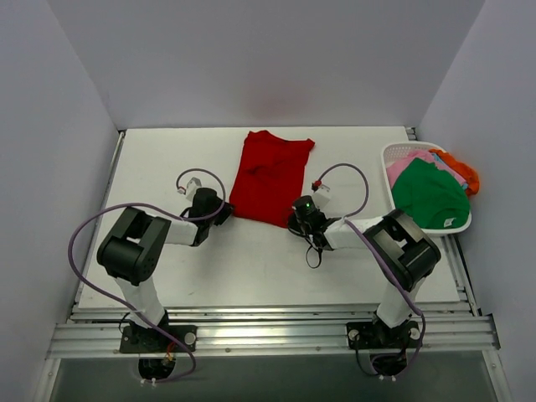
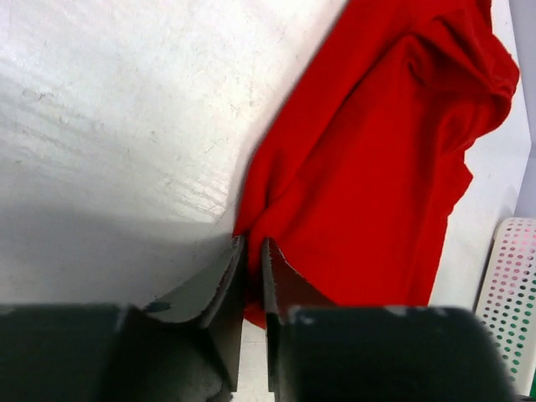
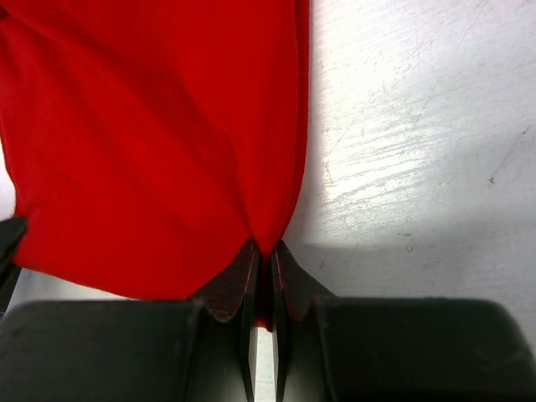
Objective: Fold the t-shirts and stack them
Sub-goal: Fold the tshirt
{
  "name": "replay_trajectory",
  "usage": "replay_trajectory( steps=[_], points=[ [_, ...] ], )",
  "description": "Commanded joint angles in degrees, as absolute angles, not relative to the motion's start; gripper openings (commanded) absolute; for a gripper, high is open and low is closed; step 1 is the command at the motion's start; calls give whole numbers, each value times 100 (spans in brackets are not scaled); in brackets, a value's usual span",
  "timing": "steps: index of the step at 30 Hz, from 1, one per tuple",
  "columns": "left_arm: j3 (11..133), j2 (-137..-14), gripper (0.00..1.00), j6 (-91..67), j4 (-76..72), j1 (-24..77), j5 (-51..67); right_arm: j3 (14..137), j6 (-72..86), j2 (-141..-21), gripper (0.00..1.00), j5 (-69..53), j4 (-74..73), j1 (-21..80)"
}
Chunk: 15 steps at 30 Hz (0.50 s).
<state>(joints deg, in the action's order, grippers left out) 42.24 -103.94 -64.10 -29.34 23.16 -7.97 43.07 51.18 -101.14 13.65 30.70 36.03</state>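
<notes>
A bright red t-shirt point(image 1: 272, 174) lies spread on the white table, collar end away from the arms. My left gripper point(image 1: 224, 209) is at its near left corner. In the left wrist view the gripper point(image 2: 253, 243) has its fingers drawn close together with a fold of the red t-shirt point(image 2: 377, 167) pinched between them. My right gripper point(image 1: 295, 219) is at the near right corner. The right wrist view shows this gripper point(image 3: 266, 249) shut on the hem of the red t-shirt point(image 3: 151, 142). More t-shirts, green point(image 1: 431, 194), pink point(image 1: 400, 167) and orange point(image 1: 465, 172), lie in a basket.
The white slatted basket point(image 1: 387, 153) stands at the table's right edge, and its perforated wall point(image 2: 511, 285) shows in the left wrist view. Walls close in the table at the back and both sides. A metal rail point(image 1: 268, 331) runs along the near edge.
</notes>
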Motion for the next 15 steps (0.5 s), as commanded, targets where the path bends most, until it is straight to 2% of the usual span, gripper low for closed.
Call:
replay_trajectory(
  steps=[1, 2, 3, 10, 15],
  points=[
    [4289, -10433, 18, -6346, -2786, 2312, -791, 4192, 5054, -10178, 0, 1485, 2935, 3542],
    [4350, -10441, 4, -6311, -2734, 2312, -791, 4192, 5054, -10186, 0, 1477, 2944, 3533],
    [4411, -10459, 2, -6302, -2525, 2312, -817, 4184, 5062, -10187, 0, 1468, 2953, 3533],
    [4211, -9977, 2, -6179, -2233, 2381, -879, 3982, 5124, -9880, 0, 1546, 2735, 3612],
    [3859, -8659, 2, -6073, -1451, 2900, -1326, 3894, 5212, -9230, 0, 1828, 2084, 3849]
  ],
)
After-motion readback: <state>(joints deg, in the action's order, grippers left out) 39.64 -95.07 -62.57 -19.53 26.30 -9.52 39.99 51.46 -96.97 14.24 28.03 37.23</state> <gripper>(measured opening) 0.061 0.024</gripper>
